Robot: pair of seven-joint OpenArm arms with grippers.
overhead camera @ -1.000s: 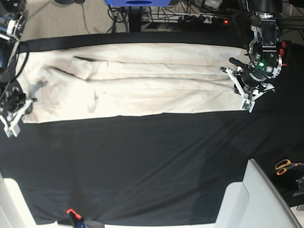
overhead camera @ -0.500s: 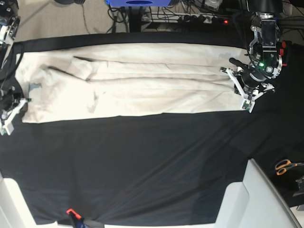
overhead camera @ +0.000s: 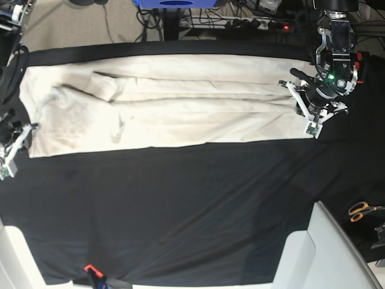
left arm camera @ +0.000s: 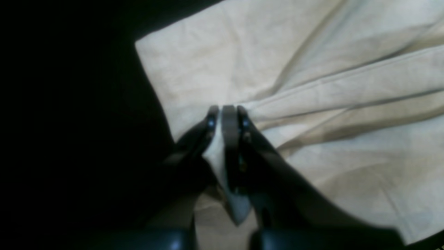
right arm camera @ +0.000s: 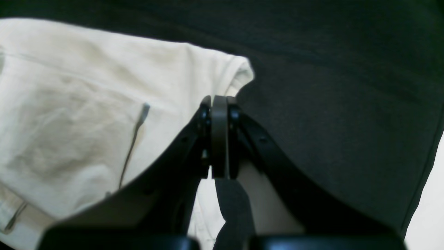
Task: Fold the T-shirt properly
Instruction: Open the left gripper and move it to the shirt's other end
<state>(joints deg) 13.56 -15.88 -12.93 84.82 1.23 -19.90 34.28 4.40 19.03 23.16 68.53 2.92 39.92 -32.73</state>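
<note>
A black-covered table (overhead camera: 180, 211) with a wrinkled cream T-shirt (overhead camera: 162, 129) and orange-handled scissors (overhead camera: 359, 211).

Base camera looked down from above, taking in the whole black table (overhead camera: 180, 198); both wrist cameras peered close along their grippers, each sharing one shirt (overhead camera: 204, 126) end with it!

No text, label, brand, number or sign can be read in the base view or in either of the two wrist views.
</note>
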